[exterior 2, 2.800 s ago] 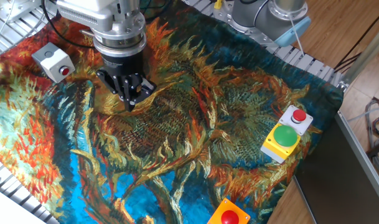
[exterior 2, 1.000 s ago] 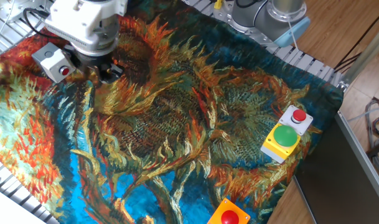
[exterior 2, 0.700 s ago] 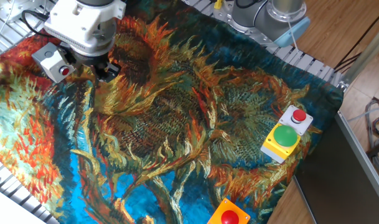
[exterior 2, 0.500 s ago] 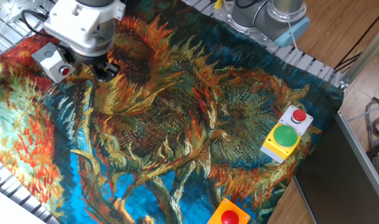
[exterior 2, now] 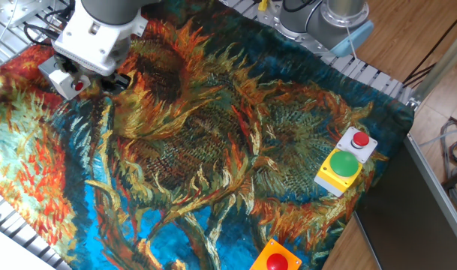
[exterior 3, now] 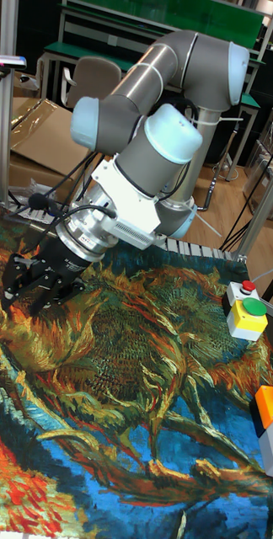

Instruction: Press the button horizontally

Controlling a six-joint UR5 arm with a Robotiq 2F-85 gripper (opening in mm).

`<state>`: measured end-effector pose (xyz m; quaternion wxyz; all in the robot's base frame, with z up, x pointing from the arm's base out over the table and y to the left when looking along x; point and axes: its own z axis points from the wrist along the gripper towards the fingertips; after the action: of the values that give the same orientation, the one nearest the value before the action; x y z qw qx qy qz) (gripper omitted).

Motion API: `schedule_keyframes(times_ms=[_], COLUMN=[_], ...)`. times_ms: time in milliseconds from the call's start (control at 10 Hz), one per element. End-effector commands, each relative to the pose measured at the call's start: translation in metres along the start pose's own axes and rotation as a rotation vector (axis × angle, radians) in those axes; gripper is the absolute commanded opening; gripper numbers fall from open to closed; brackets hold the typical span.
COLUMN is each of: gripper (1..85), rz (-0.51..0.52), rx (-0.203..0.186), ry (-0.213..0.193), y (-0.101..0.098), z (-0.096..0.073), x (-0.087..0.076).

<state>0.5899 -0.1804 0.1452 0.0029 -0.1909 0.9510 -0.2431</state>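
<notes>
The button (exterior 2: pixel 78 86) is a small red disc on the side of a light grey box (exterior 2: pixel 57 73) at the far left of the sunflower cloth. In the fixed view my gripper (exterior 2: pixel 100 81) is tilted well above the table near the box, its dark fingers mostly hidden under the white wrist body. Whether the tips touch the button does not show. The tall fixed view shows the black gripper (exterior 3: pixel 17 290) pointing down-left over the cloth, and the box and button are hidden there. The tall view shows the fingertips clearly.
A yellow box with a green button (exterior 2: pixel 341 169) and a small grey box with a red button (exterior 2: pixel 359 141) sit at the right edge. An orange box (exterior 2: pixel 275 260) stands at the front edge. The arm's base (exterior 2: pixel 326 19) is at the back.
The gripper has come from the cloth's left middle to the grey box. In the last half second it slid a little further left, now covering part of the box.
</notes>
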Motion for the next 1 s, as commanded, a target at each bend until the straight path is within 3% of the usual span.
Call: schedule_keyframes(times_ms=[0, 200, 300, 400, 500, 600, 800, 900], gripper=[53.7, 53.7, 53.7, 53.7, 53.7, 53.7, 53.7, 53.7], rz=[0.022, 0.006, -0.014, -0.02, -0.023, -0.025, 0.011, 0.037], rx=[-0.042, -0.027, 0.025, 0.037, 0.032, 0.02, -0.018, -0.009], ry=[-0.008, -0.024, -0.04, -0.06, -0.07, -0.059, -0.014, -0.004], y=[0.008, 0.007, -0.006, -0.011, -0.013, -0.015, -0.006, -0.008], z=[0.003, 0.019, 0.038, 0.049, 0.052, 0.043, 0.044, 0.044], x=[-0.002, -0.002, -0.002, 0.0, 0.004, 0.01, 0.022, 0.024])
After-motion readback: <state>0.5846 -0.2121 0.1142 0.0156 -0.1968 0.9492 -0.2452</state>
